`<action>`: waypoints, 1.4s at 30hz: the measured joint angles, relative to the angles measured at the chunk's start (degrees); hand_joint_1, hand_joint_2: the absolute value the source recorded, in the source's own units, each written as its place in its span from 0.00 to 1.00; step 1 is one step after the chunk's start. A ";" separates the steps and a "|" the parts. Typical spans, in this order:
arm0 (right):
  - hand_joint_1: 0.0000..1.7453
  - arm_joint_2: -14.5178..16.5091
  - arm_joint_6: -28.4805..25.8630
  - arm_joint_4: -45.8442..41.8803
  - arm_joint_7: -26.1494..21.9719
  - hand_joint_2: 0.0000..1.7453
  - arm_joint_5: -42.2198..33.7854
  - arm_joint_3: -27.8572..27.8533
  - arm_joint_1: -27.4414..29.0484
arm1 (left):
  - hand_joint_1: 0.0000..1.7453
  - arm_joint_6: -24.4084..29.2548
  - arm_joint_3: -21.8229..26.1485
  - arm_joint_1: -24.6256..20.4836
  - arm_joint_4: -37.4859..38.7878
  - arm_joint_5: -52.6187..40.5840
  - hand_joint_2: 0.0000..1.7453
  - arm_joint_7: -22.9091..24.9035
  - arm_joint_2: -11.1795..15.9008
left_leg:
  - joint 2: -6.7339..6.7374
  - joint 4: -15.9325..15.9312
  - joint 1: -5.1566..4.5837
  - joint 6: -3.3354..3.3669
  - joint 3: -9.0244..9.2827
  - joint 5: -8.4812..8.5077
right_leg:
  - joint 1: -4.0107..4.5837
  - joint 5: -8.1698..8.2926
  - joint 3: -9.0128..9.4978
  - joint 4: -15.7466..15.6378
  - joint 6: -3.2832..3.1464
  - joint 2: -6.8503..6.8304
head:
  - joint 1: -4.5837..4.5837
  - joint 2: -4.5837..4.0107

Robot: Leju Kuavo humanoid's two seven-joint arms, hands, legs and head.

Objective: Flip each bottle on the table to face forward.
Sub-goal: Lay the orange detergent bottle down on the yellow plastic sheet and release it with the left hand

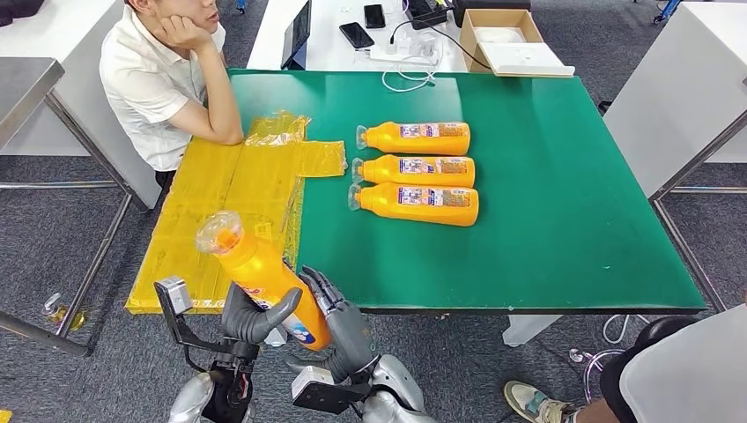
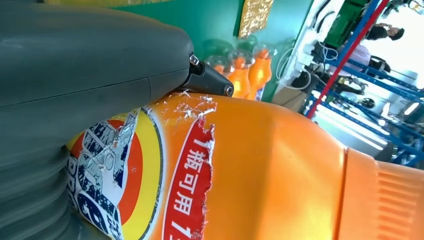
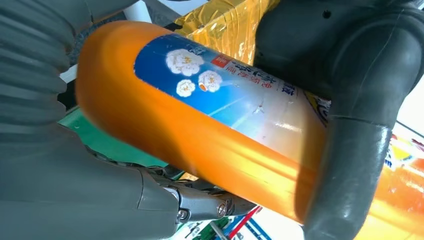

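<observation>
An orange bottle (image 1: 255,269) with a clear cap is lifted off the table, in front of its near left edge, tilted with the cap up and to the left. My left hand (image 1: 251,319) grips its upper body, thumb across the label (image 2: 115,175). From the other side my right hand (image 1: 339,322) rests open against the same bottle (image 3: 200,125), fingers lying along it. Three more orange bottles (image 1: 414,137) (image 1: 414,169) (image 1: 414,203) lie side by side on the green table (image 1: 546,220), caps to the left, and appear far off as bottles (image 2: 240,70) in the left wrist view.
A yellow sheet (image 1: 238,189) covers the table's left part. A seated person (image 1: 163,75) leans an elbow on the far left corner. Another person's leg and shoe (image 1: 537,405) are at the near right. A cardboard box (image 1: 506,40), phones and cables lie on the white table behind.
</observation>
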 joint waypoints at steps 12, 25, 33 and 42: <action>0.00 0.02 -2.81 0.46 -0.76 1.00 -1.03 1.03 -0.20 | 1.00 -3.80 2.97 -1.27 -0.11 2.03 1.00 0.50 0.81 | 0.06 0.00 0.01 -0.01 0.00 0.01 | 0.01 0.01 -0.01 0.02 -0.01 0.01 | 0.02 0.00; 0.00 -0.15 -3.60 0.83 -1.10 1.00 -1.58 2.00 -0.19 | 1.00 16.29 6.22 -5.14 -1.06 -32.67 1.00 -8.01 2.47 | -0.02 0.00 0.02 -0.03 0.00 0.04 | 0.00 0.02 0.03 0.03 -0.01 -0.01 | 0.03 0.00; 0.00 -0.15 -3.47 0.85 -1.10 1.00 -1.36 2.10 -0.21 | 1.00 21.94 5.32 -8.41 1.12 -46.72 1.00 -7.16 3.98 | 0.00 0.00 0.03 -0.04 0.00 0.04 | 0.01 0.02 0.02 0.04 -0.01 -0.01 | 0.03 0.00; 0.00 -0.14 -2.53 0.98 -1.10 1.00 -0.95 2.33 -0.31 | 1.00 24.02 2.12 -13.22 8.29 -63.76 1.00 -2.16 5.05 | -0.06 0.00 0.02 -0.03 0.00 0.06 | 0.00 0.02 0.02 0.03 -0.01 -0.05 | 0.03 0.00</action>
